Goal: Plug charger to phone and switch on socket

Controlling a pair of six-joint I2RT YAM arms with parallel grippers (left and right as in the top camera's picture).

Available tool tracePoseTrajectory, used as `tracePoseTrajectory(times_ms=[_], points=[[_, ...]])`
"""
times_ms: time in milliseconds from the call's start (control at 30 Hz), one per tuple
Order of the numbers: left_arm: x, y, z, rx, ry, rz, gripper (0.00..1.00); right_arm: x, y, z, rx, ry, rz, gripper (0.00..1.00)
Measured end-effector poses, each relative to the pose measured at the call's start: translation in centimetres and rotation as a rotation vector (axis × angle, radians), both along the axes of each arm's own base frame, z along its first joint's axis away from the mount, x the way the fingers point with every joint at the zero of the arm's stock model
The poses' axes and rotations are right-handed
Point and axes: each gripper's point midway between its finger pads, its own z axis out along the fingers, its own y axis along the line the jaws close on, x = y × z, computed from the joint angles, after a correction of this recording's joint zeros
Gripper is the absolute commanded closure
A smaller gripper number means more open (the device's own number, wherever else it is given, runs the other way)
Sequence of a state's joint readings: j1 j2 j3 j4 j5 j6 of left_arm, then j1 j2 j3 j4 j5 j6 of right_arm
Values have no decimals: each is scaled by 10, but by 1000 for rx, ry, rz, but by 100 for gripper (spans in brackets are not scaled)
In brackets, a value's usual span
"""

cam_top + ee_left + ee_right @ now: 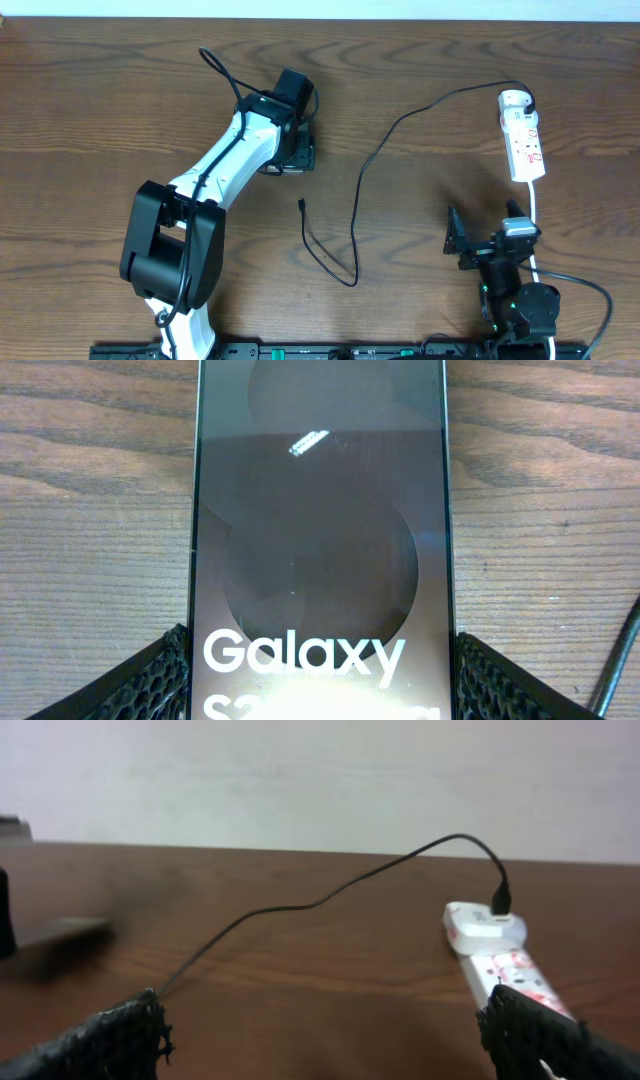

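Observation:
The phone [320, 550] fills the left wrist view, held above the wood, brownish face up with white "Galaxy" lettering. My left gripper [320, 690] has a finger pressed against each long edge of it. In the overhead view the gripper [288, 150] covers most of the phone [306, 155]. The charger's black cable [358, 200] loops across the table; its plug tip [302, 206] lies free, below and right of the phone. Its white adapter [514, 100] sits in the white socket [525, 148] at the far right. My right gripper [320, 1040] is open and empty, near the front edge below the socket [505, 970].
The socket's white cord [535, 215] runs down past my right arm [510, 270]. The left arm [200, 200] stretches diagonally across the left half of the table. A pale wall stands beyond the table's far edge in the right wrist view.

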State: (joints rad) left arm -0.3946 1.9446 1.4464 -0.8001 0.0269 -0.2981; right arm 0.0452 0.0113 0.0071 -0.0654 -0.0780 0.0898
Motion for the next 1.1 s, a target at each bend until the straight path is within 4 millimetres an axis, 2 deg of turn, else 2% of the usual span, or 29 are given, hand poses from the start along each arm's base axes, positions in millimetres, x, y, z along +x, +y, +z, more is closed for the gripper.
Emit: tracePoseTrajectory(times_ms=[33,100,200,400,533,733,867,900,1033,1100], points=[[-1,0,-2,1,3,3,55,0,1,0,59,7,0,1],[-5,2,-6,4,16,13,56,0,5,0,285,41,10,1],[-9,4,-10,8,30,24,56,-2,15,-2,491,93,50,1],[-10,-5,-10,2,18,23,56,-4,25,-2,679,145,90,1],[-11,-14,-9,-2,11,7,55,-9,45,-7,649,202,203,1],[-11,-15,-10,-8,7,24,56,-21,82,-40,545,389,384,1],[-9,-16,-9,-15,2,45,56,-27,108,-49,470,466,471,1],[-9,-16,-9,-16,2,48,55,-27,109,-51,468,473,474,1],[-8,-17,-9,-25,-3,80,56,-26,140,-60,373,528,520,1],[-6,-18,-9,-35,-9,109,55,-19,154,-60,348,523,519,1]])
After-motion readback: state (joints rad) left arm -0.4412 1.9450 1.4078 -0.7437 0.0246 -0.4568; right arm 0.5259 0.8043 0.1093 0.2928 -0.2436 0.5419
